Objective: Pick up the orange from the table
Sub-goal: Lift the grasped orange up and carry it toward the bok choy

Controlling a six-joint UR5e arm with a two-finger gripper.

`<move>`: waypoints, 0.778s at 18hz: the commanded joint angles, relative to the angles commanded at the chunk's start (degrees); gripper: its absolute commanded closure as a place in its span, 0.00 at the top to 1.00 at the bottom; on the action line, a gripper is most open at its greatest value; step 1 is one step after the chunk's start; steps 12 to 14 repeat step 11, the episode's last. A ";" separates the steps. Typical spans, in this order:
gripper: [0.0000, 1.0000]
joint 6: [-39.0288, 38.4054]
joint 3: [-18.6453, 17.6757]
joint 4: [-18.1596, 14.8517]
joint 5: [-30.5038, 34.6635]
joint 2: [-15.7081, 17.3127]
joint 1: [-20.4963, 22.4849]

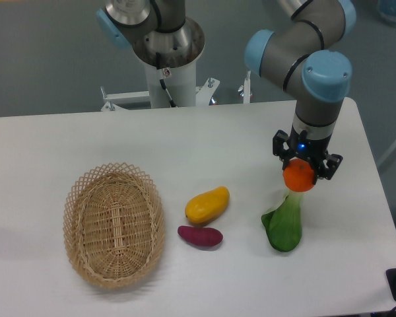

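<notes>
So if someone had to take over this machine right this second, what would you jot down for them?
Gripper: shut on the orange, which it holds above the right part of the table, over the pale stem end of the leafy green vegetable.
Done: the orange is grasped and looks to be off the tabletop.
Left: little, perhaps only to hold it clear; no drop-off is asked for.
Nearby: mango, purple sweet potato, wicker basket, all untouched.
</notes>
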 joint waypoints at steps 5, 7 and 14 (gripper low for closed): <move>0.53 0.09 -0.18 0.00 0.18 0.09 -0.09; 0.53 0.09 -0.35 0.00 0.18 0.09 0.00; 0.53 0.09 -0.27 0.00 0.18 0.09 0.00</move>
